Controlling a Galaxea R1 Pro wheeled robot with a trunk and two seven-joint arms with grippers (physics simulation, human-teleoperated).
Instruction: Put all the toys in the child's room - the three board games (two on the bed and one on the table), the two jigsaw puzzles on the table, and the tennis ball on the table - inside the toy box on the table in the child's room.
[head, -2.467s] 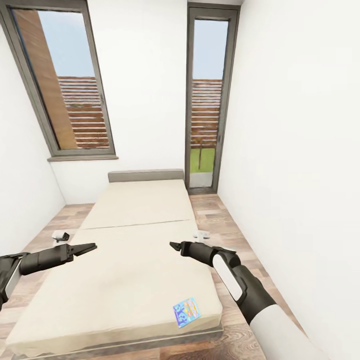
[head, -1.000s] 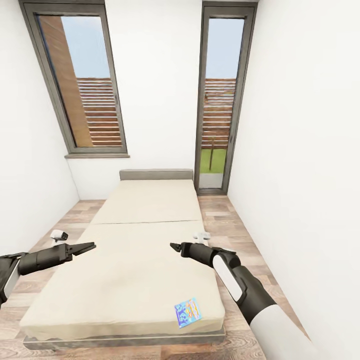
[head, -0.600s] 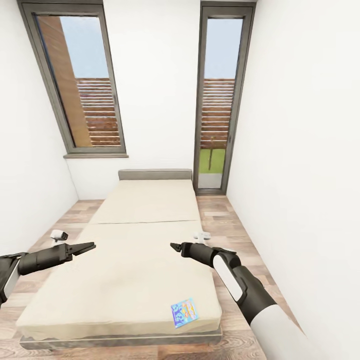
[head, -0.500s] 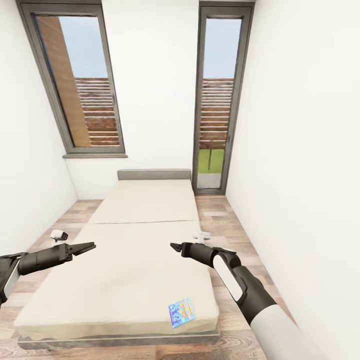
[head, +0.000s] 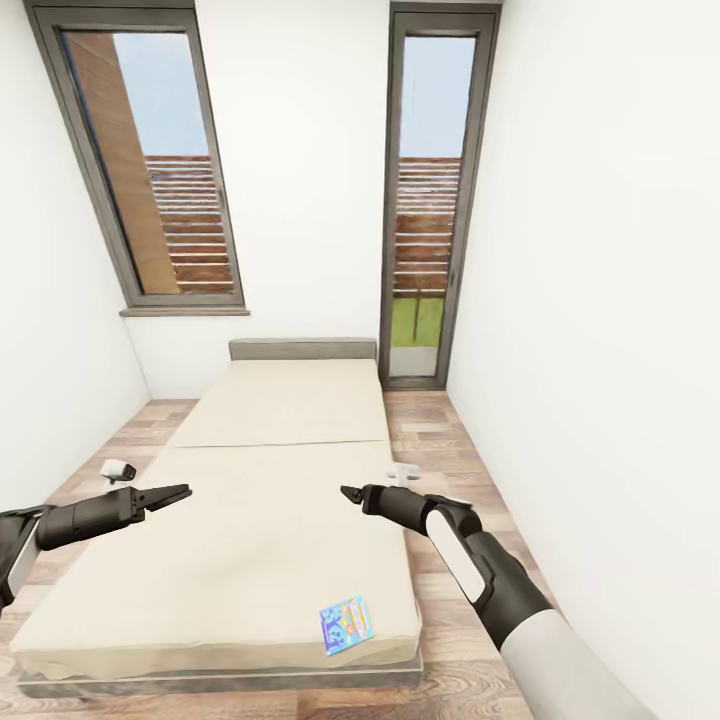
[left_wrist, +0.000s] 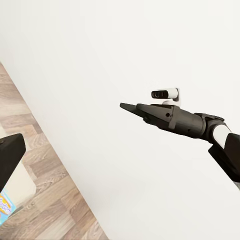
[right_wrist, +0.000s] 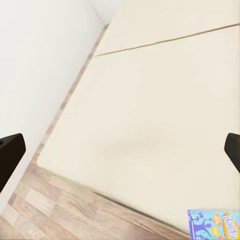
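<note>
Blue board game (head: 347, 625) at bed (head: 280, 480) corner, both tools (head: 180, 492) (head: 348, 492) wide open, empty

White walls (head: 580, 250) close in a narrow room with a wood-plank floor (head: 440, 440). Two tall grey-framed windows (head: 150, 170) in the far wall show blue sky and slatted fencing. A grey headboard (head: 303, 349) stands below them, in even daylight.
</note>
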